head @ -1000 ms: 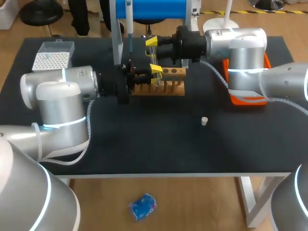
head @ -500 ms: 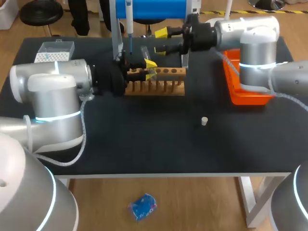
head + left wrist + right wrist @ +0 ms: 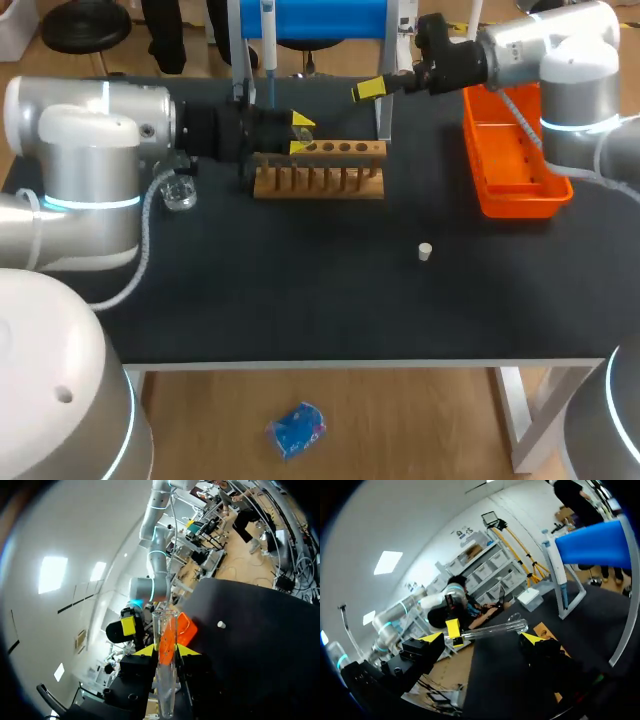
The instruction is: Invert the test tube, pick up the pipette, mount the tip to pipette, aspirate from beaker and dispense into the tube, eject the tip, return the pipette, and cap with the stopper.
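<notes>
Clear glass test tube (image 3: 304, 127) sat clamped between both fingers of the left gripper (image 3: 299, 134), just above the near end of the wooden rack (image 3: 320, 182). The right gripper (image 3: 369, 89) stood spread and empty, well apart from the tube. Inverting step judged in hand; next, the tube wants seating mouth-up in the rack.

Left wrist view: tube ran lengthwise between the yellow tips, pinched.

Right wrist view: tube lay well ahead of the open fingers, untouched by them.

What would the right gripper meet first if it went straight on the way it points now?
Probably the test tube, held by the left gripper, straight ahead of the right gripper and its open fingers; depth is unclear.
</notes>
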Robot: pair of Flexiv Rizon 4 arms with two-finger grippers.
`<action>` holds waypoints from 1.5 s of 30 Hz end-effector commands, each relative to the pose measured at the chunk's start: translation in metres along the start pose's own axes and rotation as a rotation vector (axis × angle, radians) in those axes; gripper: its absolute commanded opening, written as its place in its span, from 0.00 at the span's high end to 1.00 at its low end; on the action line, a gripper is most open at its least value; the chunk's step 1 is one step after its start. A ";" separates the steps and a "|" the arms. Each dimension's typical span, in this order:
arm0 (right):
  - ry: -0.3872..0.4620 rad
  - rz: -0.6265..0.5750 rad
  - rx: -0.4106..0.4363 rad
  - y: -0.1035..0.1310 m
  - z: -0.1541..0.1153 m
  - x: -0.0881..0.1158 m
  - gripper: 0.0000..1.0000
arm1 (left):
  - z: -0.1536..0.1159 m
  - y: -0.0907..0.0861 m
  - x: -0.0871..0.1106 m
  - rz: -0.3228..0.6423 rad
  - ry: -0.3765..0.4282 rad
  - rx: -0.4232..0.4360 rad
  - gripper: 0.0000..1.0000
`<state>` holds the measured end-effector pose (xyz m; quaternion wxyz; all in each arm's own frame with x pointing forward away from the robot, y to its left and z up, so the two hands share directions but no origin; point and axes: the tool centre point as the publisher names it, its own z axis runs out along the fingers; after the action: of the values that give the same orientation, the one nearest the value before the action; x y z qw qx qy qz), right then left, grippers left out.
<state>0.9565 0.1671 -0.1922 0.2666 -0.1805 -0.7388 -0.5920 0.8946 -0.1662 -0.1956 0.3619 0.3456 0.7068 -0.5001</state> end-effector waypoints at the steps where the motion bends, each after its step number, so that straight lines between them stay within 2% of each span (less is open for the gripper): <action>1: 0.003 -0.149 0.038 0.003 -0.002 -0.001 0.00 | -0.001 0.003 -0.003 -0.002 0.098 0.013 1.00; 7: 0.003 -0.149 0.038 0.003 -0.002 -0.001 0.00 | -0.001 0.003 -0.003 -0.002 0.098 0.013 1.00; 8: -0.033 -0.195 0.072 0.001 -0.004 -0.004 0.00 | -0.002 0.005 -0.006 -0.065 0.100 -0.024 1.00; 10: -0.078 -0.261 0.096 -0.005 -0.009 -0.009 0.00 | -0.005 0.002 -0.013 -0.192 0.071 -0.007 1.00; 12: -0.182 -0.382 0.216 -0.012 -0.014 -0.013 0.00 | -0.005 0.002 -0.021 -0.253 0.049 -0.014 1.00; 13: -0.191 -0.406 0.224 -0.016 -0.017 -0.013 0.00 | -0.005 0.003 -0.024 -0.337 0.045 -0.015 1.00; 14: -0.229 -0.453 0.264 -0.019 -0.021 -0.014 0.00 | -0.003 0.004 -0.027 -0.345 0.045 0.004 1.00; 15: -0.244 -0.495 0.295 -0.022 -0.023 -0.015 0.00 | -0.002 0.005 -0.030 -0.369 0.019 0.000 1.00; 16: -0.249 -0.521 0.309 -0.025 -0.026 -0.015 0.00 | 0.000 0.007 -0.031 -0.430 0.034 -0.009 1.00; 17: -0.269 -0.558 0.338 -0.028 -0.030 -0.017 0.00 | 0.002 0.009 -0.032 -0.464 0.016 0.010 1.00; 19: -0.318 -0.639 0.437 -0.037 -0.036 -0.019 0.00 | 0.006 0.012 -0.035 -0.508 0.008 0.002 1.00; 20: -0.328 -0.655 0.462 -0.040 -0.039 -0.019 0.00 | 0.009 0.013 -0.036 -0.563 -0.012 0.041 1.00; 22: -0.348 -0.714 0.500 -0.045 -0.045 -0.022 0.00 | 0.013 0.018 -0.039 -0.592 -0.014 0.007 1.00; 24: -0.389 -0.812 0.599 -0.052 -0.051 -0.023 0.00 | 0.017 0.023 -0.040 -0.689 -0.025 0.051 1.00; 26: -0.428 -0.893 0.641 -0.057 -0.054 -0.023 0.00 | 0.021 0.033 -0.041 -0.727 -0.020 0.012 1.00; 27: -0.440 -0.905 0.644 -0.059 -0.055 -0.025 0.00 | 0.023 0.037 -0.041 -0.739 -0.023 0.014 1.00; 41: -0.440 -0.905 0.644 -0.059 -0.055 -0.025 0.00 | 0.023 0.037 -0.041 -0.739 -0.023 0.014 1.00; 42: -0.449 -0.897 0.659 -0.060 -0.054 -0.028 0.00 | 0.023 0.037 -0.041 -0.739 -0.023 0.014 1.00; 44: -0.440 -0.873 0.634 -0.063 -0.056 -0.033 0.00 | 0.026 0.041 -0.044 -0.743 -0.027 0.016 1.00; 45: -0.443 -0.860 0.639 -0.064 -0.057 -0.035 0.00 | 0.029 0.042 -0.047 -0.762 -0.038 0.046 1.00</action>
<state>0.9560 0.1001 -0.2506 -0.1192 0.1091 -0.9245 -0.3452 0.9515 -0.1841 -0.1823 0.1613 0.0595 0.7748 -0.6085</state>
